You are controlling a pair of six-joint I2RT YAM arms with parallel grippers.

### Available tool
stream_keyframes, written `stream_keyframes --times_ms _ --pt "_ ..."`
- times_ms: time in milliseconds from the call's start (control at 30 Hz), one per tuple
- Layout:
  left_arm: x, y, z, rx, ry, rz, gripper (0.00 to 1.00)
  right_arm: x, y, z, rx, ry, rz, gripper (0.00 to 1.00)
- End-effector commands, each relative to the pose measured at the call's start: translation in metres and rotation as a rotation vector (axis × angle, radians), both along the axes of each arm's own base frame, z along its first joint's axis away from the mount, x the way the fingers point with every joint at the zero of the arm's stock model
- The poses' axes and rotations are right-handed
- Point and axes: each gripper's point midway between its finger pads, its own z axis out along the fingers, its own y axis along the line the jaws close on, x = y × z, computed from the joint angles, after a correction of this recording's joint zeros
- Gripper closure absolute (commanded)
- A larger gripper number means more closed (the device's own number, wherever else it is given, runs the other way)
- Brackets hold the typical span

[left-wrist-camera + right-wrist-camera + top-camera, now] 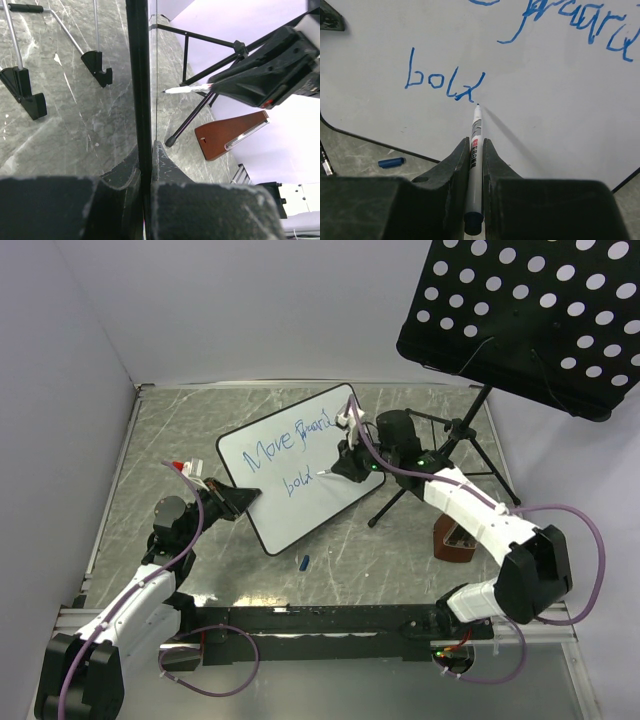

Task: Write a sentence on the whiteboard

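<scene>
The whiteboard (pixel 310 510) stands tilted on the table, and my left gripper (pixel 240 498) is shut on its lower-left rim. In the left wrist view the black rim (pixel 140 90) runs edge-on between my fingers, where the left gripper (pixel 146 160) pinches it. The sentence (pixel 290 438) is in blue, "Move forward" above "bold" (pixel 442 81). My right gripper (pixel 476 150) is shut on a white marker (pixel 475 137). Its tip sits at the board just right of the last letter, with its shadow meeting the tip.
A blue marker cap (pixel 303 561) lies on the table below the board. A black perforated music stand (pixel 520 310) on a tripod (pixel 440 455) stands at the back right. A brown metronome (pixel 455 540) sits beside the right arm.
</scene>
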Motion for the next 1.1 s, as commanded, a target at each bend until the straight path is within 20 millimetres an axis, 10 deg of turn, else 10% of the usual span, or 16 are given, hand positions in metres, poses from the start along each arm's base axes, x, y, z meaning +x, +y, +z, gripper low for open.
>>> stream_keyframes --times_ms 0,1067 --pt "-0.006 -0.008 0.028 0.007 -0.142 -0.061 0.99 -0.009 0.0 0.037 0.085 -0.072 0.034 1.0" --pt "-0.007 -0.009 0.029 0.002 -0.145 -0.063 0.99 -0.003 0.007 0.02 0.134 -0.013 0.059 1.0"
